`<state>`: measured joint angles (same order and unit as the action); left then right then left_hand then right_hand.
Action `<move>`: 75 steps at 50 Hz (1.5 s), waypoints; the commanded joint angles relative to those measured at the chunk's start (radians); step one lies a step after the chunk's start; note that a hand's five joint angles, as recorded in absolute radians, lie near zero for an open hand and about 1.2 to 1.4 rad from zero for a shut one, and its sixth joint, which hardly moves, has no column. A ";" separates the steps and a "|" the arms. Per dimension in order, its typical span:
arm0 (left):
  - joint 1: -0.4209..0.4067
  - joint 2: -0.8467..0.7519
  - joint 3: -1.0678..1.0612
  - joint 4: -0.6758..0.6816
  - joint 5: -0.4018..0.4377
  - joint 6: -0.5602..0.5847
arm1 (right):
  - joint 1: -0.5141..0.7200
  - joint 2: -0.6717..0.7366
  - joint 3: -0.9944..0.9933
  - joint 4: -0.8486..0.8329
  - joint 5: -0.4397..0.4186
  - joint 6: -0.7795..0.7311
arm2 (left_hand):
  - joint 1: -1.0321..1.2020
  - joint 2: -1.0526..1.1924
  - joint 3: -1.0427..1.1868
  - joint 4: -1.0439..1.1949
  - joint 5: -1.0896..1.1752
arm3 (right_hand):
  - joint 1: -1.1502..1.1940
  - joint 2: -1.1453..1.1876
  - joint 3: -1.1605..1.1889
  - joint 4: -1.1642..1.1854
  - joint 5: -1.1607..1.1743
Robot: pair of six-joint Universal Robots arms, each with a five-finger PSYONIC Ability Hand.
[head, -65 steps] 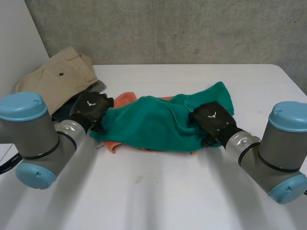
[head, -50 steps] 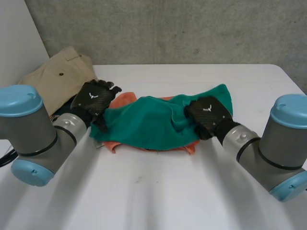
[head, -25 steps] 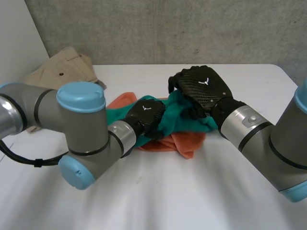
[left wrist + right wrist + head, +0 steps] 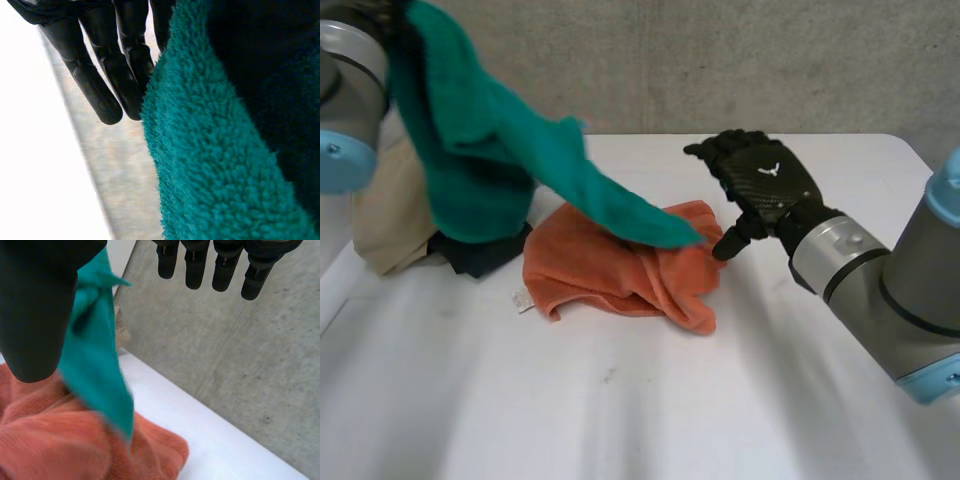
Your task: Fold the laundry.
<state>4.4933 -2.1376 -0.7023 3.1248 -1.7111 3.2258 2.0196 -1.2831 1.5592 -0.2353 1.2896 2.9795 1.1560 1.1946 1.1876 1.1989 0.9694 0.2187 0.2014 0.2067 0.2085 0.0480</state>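
Note:
A green towel hangs high at the table's left from my left hand, whose fingers lie closed against the towel's fleecy edge. Its trailing end still reaches down onto a crumpled orange towel in the middle of the table. My right hand hovers just right of the orange towel, open and holding nothing. In the right wrist view its straight fingers and thumb stand apart above the orange towel, with the green towel's end between.
Beige trousers and a dark garment lie at the table's left edge, partly behind the hanging green towel. A grey wall runs behind the white table.
The left hand has closed on the green towel and swung it up and to the left, off the orange towel. The right hand has let go of the green towel and opened.

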 commanded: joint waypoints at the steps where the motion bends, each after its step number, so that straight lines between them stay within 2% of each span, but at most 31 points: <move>1: 0.095 -0.155 0.111 -0.006 -0.033 0.034 | 0.036 0.050 -0.010 0.056 0.003 -0.092 | 0.240 0.202 0.209 0.197 0.252 | -0.044 -0.027 -0.032 -0.034 -0.048; 5: 0.121 -0.252 0.147 -0.008 -0.021 0.066 | 0.047 0.080 -0.022 0.094 0.010 -0.140 | 0.240 0.202 0.209 0.197 0.252 | -0.044 -0.027 -0.032 -0.034 -0.048; 6: 0.126 -0.271 0.153 -0.009 -0.015 0.069 | 0.050 0.090 -0.025 0.102 0.010 -0.146 | 0.171 0.132 0.139 0.128 0.183 | -0.044 -0.027 -0.032 -0.034 -0.048; 7: 0.127 -0.289 0.155 -0.014 -0.002 0.072 | 0.053 0.097 -0.028 0.111 0.010 -0.155 | -0.048 -0.086 -0.079 -0.091 -0.036 | -0.044 -0.027 -0.032 -0.034 -0.048; 8: 0.123 -0.313 0.155 -0.028 0.023 0.072 | 0.057 0.114 -0.037 0.125 0.010 -0.168 | -0.466 -0.504 -0.497 -0.509 -0.454 | -0.044 -0.027 -0.032 -0.034 -0.048; 9: 0.119 -0.323 0.152 -0.040 0.039 0.071 | 0.060 0.122 -0.037 0.131 0.010 -0.174 | -0.670 -0.709 -0.702 -0.713 -0.658 | -0.044 -0.027 -0.032 -0.034 -0.048; 11: 0.112 -0.324 0.136 -0.070 0.062 0.074 | 0.064 0.140 -0.045 0.139 0.011 -0.189 | -0.959 -0.998 -0.991 -1.002 -0.947 | -0.044 -0.027 -0.032 -0.034 -0.048; 12: 0.103 -0.323 0.120 -0.104 0.079 0.075 | 0.068 0.157 -0.050 0.145 0.013 -0.206 | -0.982 -1.020 -1.013 -1.024 -0.969 | -0.044 -0.027 -0.032 -0.034 -0.048; 19: 0.083 -0.211 -0.022 -0.189 0.113 0.071 | 0.090 0.267 -0.105 0.131 0.037 -0.332 | -0.982 -1.020 -1.013 -1.024 -0.969 | -0.044 -0.027 -0.032 -0.034 -0.048; 24: 0.052 -0.044 -0.263 -0.196 0.182 0.074 | 0.105 0.384 -0.191 0.129 0.088 -0.453 | -0.982 -1.020 -1.013 -1.024 -0.969 | -0.005 0.013 0.007 0.006 -0.008; 26: 0.041 0.004 -0.337 -0.193 0.208 0.077 | 0.108 0.404 -0.220 0.129 0.105 -0.473 | -0.982 -1.020 -1.013 -1.024 -0.969 | 0.405 0.423 0.417 0.416 0.402; 27: 0.035 0.025 -0.373 -0.190 0.223 0.078 | 0.108 0.410 -0.234 0.128 0.109 -0.479 | -0.982 -1.020 -1.013 -1.024 -0.969 | 0.731 0.748 0.743 0.741 0.727; 28: 0.018 0.068 -0.441 -0.184 0.252 0.083 | 0.107 0.412 -0.258 0.116 0.122 -0.478 | -0.982 -1.020 -1.013 -1.024 -0.969 | 1.173 1.190 1.185 1.183 1.169; 31: -0.008 0.117 -0.543 -0.175 0.289 0.094 | 0.108 0.393 -0.266 0.100 0.126 -0.449 | -0.982 -1.020 -1.013 -1.024 -0.969 | 1.178 1.195 1.190 1.188 1.174; 37: -0.109 0.166 -0.747 -0.144 0.318 0.128 | 0.125 0.217 -0.217 0.053 0.100 -0.320 | -0.982 -1.020 -1.013 -1.024 -0.969 | 1.178 1.195 1.190 1.188 1.174; 38: -0.141 0.163 -0.773 -0.121 0.309 0.129 | 0.126 0.147 -0.212 0.051 0.100 -0.272 | -0.982 -1.020 -1.013 -1.024 -0.969 | 1.178 1.195 1.190 1.188 1.174; 41: -0.196 0.133 -0.795 -0.068 0.285 0.132 | 0.128 0.062 -0.217 0.057 0.103 -0.184 | -0.982 -1.020 -1.013 -1.024 -0.969 | 1.178 1.195 1.190 1.188 1.174; 45: -0.243 0.064 -0.775 -0.022 0.228 0.134 | 0.131 -0.008 -0.234 0.067 0.109 -0.087 | -0.982 -1.020 -1.013 -1.024 -0.969 | 1.178 1.195 1.190 1.188 1.174; 50: -0.308 -0.014 -0.702 -0.044 0.142 0.129 | 0.151 -0.074 -0.254 0.099 0.148 -0.010 | -0.975 -1.014 -1.007 -1.018 -0.963 | 1.178 1.195 1.190 1.188 1.174; 53: -0.335 -0.042 -0.665 -0.066 0.120 0.126 | 0.162 -0.088 -0.252 0.099 0.174 -0.001 | -0.843 -0.882 -0.875 -0.886 -0.831 | 1.178 1.195 1.190 1.188 1.174; 57: -0.368 -0.064 -0.617 -0.104 0.090 0.103 | 0.159 -0.085 -0.243 0.099 0.220 0.009 | -0.184 -0.223 -0.215 -0.227 -0.172 | 1.178 1.195 1.190 1.188 1.174; 58: -0.371 -0.053 -0.603 -0.101 0.076 0.076 | 0.151 -0.079 -0.235 0.103 0.229 0.012 | 0.175 0.137 0.144 0.132 0.187 | 1.178 1.195 1.190 1.188 1.174; 61: -0.375 -0.016 -0.579 -0.091 0.045 0.001 | 0.134 -0.067 -0.211 0.105 0.235 0.010 | 0.240 0.202 0.209 0.197 0.252 | 1.178 1.195 1.190 1.188 1.174; 64: -0.368 0.025 -0.566 -0.094 0.039 -0.052 | 0.131 -0.068 -0.189 0.114 0.221 0.000 | 0.232 0.193 0.200 0.189 0.244 | 1.178 1.195 1.190 1.188 1.174; 66: -0.358 0.048 -0.569 -0.098 0.041 -0.073 | 0.133 -0.071 -0.183 0.123 0.209 -0.004 | -0.169 -0.207 -0.200 -0.211 -0.157 | 1.178 1.195 1.190 1.188 1.174; 67: -0.350 0.070 -0.579 -0.106 0.045 -0.090 | 0.139 -0.076 -0.177 0.126 0.194 -0.008 | -0.586 -0.625 -0.618 -0.629 -0.574 | 1.178 1.195 1.190 1.188 1.174; 70: -0.341 0.094 -0.621 -0.146 0.067 -0.128 | 0.160 -0.105 -0.176 0.129 0.174 -0.010 | -0.959 -0.998 -0.991 -1.002 -0.947 | 1.178 1.195 1.190 1.188 1.174; 75: -0.341 0.085 -0.677 -0.178 0.134 -0.227 | 0.182 -0.145 -0.171 0.126 0.163 -0.007 | -0.982 -1.020 -1.013 -1.024 -0.969 | 1.178 1.195 1.190 1.188 1.174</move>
<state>4.1469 -2.0549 -1.3084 2.9931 -1.6498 3.1008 2.1706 -1.3797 1.3839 -0.1082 1.4727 2.9712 0.2007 0.2104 0.2129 0.2043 0.0465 1.0934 1.1654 1.1787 1.1939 0.9739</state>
